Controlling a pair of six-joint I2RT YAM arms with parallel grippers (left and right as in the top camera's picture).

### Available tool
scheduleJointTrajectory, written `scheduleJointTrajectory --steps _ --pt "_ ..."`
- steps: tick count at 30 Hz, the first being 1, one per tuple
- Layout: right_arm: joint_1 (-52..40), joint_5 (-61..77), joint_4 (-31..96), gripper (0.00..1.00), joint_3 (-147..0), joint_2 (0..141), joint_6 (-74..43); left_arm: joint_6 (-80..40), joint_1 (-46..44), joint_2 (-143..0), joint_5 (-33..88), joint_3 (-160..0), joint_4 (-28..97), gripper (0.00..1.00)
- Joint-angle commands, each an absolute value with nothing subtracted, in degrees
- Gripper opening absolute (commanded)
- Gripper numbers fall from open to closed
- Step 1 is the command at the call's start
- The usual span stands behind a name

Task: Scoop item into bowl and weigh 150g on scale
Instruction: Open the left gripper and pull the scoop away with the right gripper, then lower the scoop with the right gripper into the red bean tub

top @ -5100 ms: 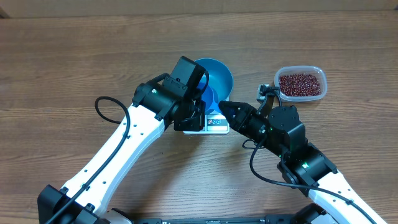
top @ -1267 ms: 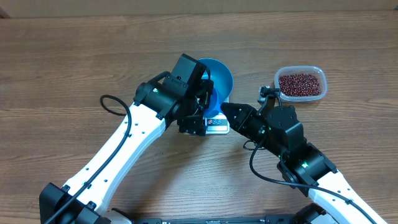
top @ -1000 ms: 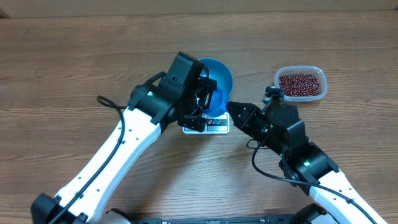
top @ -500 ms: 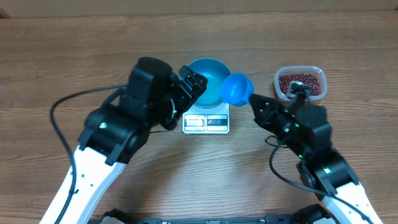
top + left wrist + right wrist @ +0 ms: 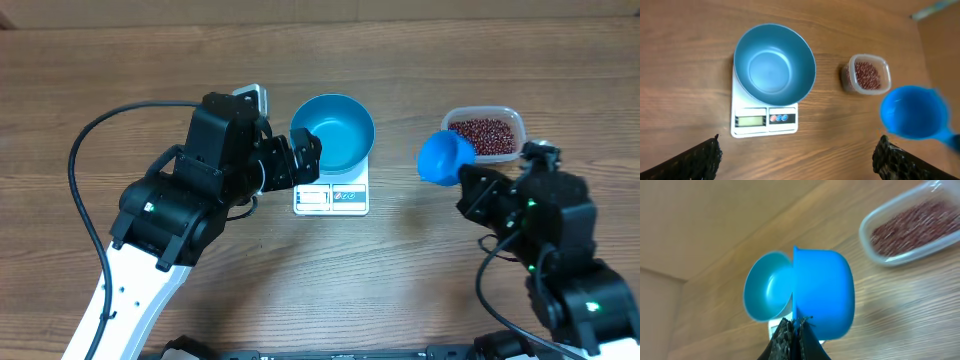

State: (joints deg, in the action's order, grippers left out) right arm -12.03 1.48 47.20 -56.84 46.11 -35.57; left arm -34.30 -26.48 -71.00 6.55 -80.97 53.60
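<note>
The bright blue bowl (image 5: 333,132) (image 5: 774,65) sits empty on the white scale (image 5: 331,197) (image 5: 765,120). Dark red-brown beans (image 5: 484,134) (image 5: 867,75) (image 5: 912,225) fill a clear tub to the right. My left gripper (image 5: 306,156) (image 5: 797,165) is open with nothing between its fingers, just left of the bowl. My right gripper (image 5: 468,182) (image 5: 796,330) is shut on the handle of a small blue scoop (image 5: 445,157) (image 5: 822,295), which hangs empty beside the tub's left end. In the right wrist view the bowl (image 5: 765,292) shows behind the scoop.
The clear rectangular tub (image 5: 508,112) stands at the right, with the wooden table's far edge behind it. A black cable (image 5: 90,150) loops out to the left of my left arm. Bare wood lies between the scale and the tub.
My right arm has carried the scoop to the right, from beside the bowl to beside the tub. My left arm has drawn back to the left, jaws fully open.
</note>
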Motion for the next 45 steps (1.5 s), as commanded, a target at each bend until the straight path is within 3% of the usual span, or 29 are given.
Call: scheduleJointTrajectory --steps 1,12,19,29,36,45 --pt "-11.5 -6.1 52.4 0.04 -65.4 48.8 -30.2 -24.6 -26.2 -70.4 5.3 -81.9 53.7 0.99" --pt "-11.5 -16.5 75.2 0.04 -92.4 69.3 -21.6 -24.6 -26.2 -70.5 5.3 -81.9 53.8 0.99" --pt "-11.5 -26.6 82.7 0.04 -99.3 81.6 -18.9 -24.6 -26.2 -70.5 5.3 -81.9 53.8 0.99" --pt "-11.5 -35.3 77.6 0.04 -99.5 88.6 -17.0 -24.6 -26.3 -70.5 5.3 -81.9 53.8 1.00" --pt "-11.5 -34.5 67.7 0.04 -99.4 88.9 -14.5 -24.6 -26.3 -70.5 5.4 -81.9 53.8 1.00" --pt "-11.5 -34.2 67.0 0.04 -99.3 92.8 -14.2 -24.6 -26.3 -70.5 5.4 -81.9 53.8 1.00"
